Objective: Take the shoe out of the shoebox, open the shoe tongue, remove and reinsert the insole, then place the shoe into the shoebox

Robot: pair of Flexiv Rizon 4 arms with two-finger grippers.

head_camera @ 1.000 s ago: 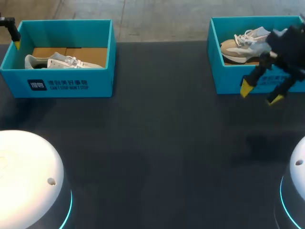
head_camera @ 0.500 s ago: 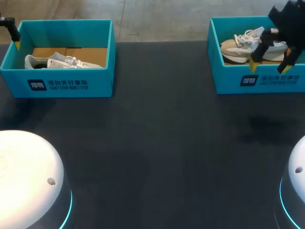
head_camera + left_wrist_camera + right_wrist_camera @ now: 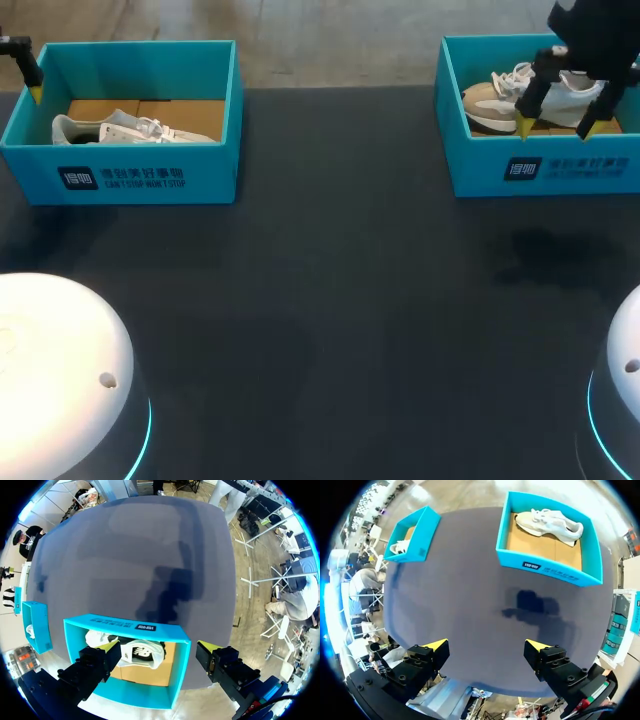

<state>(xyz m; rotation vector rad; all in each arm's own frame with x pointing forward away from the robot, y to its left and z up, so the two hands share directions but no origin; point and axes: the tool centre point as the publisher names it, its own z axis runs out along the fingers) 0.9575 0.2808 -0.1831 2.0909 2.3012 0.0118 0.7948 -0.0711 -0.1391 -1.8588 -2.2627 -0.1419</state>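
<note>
Head view is showing the dark worktop (image 3: 330, 300) carrying two teal shoeboxes, both sitting open along its far edge and well apart. The left-hand shoebox (image 3: 215, 170) is standing near the far left corner and the right-hand shoebox (image 3: 570, 170) near the far right corner. Each box is holding one shoe on its brown cardboard floor. A white shoe (image 3: 100, 130) is lying close to the front wall of the left-hand shoebox, and a tan and white shoe (image 3: 490, 100) is lying laces up in the right-hand shoebox. The right claw (image 3: 556, 128) is hanging above the worktop in front of the right-hand shoebox with its fingers spread wide and gripping nothing, its yellow tips showing against the box's front part, clear of the tan and white shoe and not touching it. Its shadow (image 3: 540, 255) is falling on the worktop in front of that box. The left claw (image 3: 157, 650) is hovering above the left-hand shoebox, likewise spread wide and holding nothing, with one finger showing over the box's inside and the other beyond its side wall.
</note>
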